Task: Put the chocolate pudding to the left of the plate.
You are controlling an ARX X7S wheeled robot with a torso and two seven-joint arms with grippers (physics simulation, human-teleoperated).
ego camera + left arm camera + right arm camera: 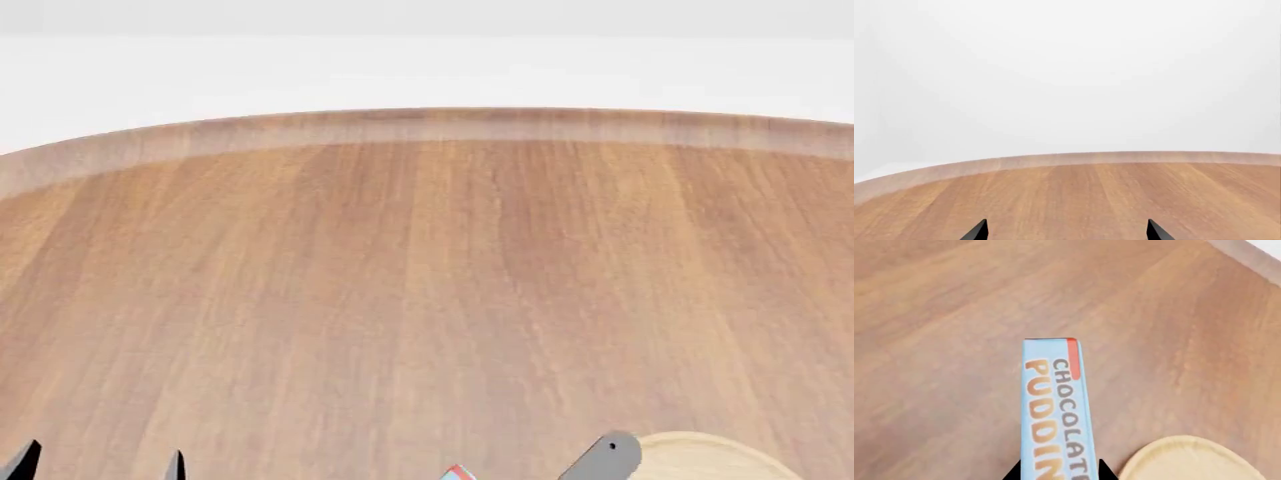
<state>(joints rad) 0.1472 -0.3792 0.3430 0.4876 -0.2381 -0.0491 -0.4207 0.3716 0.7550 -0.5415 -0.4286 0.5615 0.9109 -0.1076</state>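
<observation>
In the right wrist view the chocolate pudding [1054,410] is a narrow box with a light-blue face, a red edge and orange-brown lettering. It sits between the two dark fingertips of my right gripper [1059,473], which is shut on it. The plate [1194,460], a light-wood disc, lies just beside the box. In the head view only a corner of the pudding [458,473] shows at the bottom edge, left of the plate [707,458]. My left gripper [98,465] is open and empty over bare table, as the left wrist view [1067,231] also shows.
The round wooden table [427,280] fills the head view, and its far curved edge [427,125] meets a white floor. A grey part of the right arm [607,458] shows between the pudding and the plate. No mugs are in view.
</observation>
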